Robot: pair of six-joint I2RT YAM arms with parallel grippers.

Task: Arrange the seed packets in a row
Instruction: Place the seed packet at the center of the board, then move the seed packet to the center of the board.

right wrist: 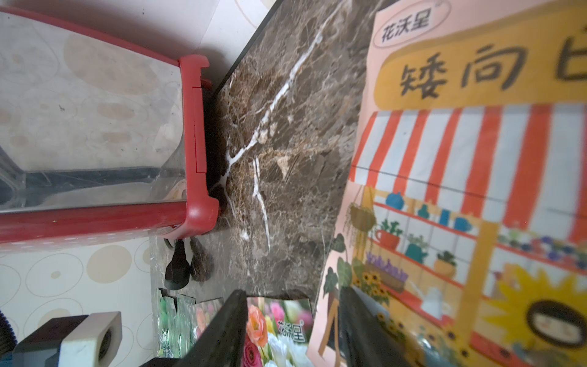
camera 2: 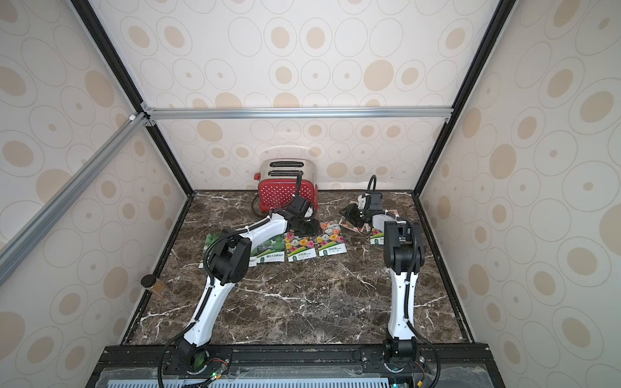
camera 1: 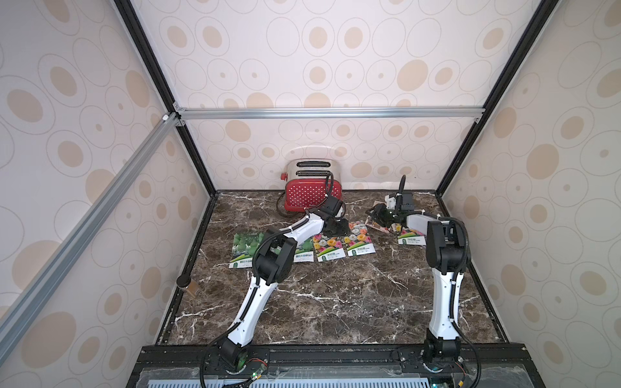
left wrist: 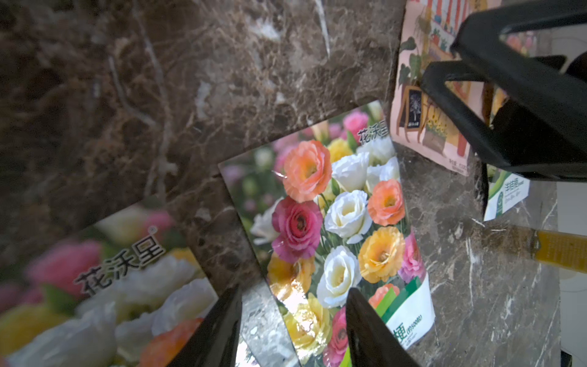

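We see 4 seed packets (camera 1: 304, 247) lying in a row mid-table; our left gripper (left wrist: 293, 321) stands half open, empty, over a flower packet (left wrist: 343, 228). Our right gripper (right wrist: 293, 330) stands half open, empty, over the edge of a shop-print packet (right wrist: 476, 197) tilted beside the row's right end; next, we judge, it must be laid flat in line.

Four seed packets (camera 1: 304, 248) lie rowed (gourds, flowers) — an awning-print packet (right wrist: 460, 197) tilts.

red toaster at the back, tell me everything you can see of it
The red toaster with white polka dots stands upright on the brown marble tabletop, at the back against the patterned wall. Its top is shiny chrome-looking metal with two long empty slots; a red knob sticks out of one end. A dark cord loops on the tabletop beside it. In both top views the left arm partly hides its front lower corner. Nothing visibly grips it.
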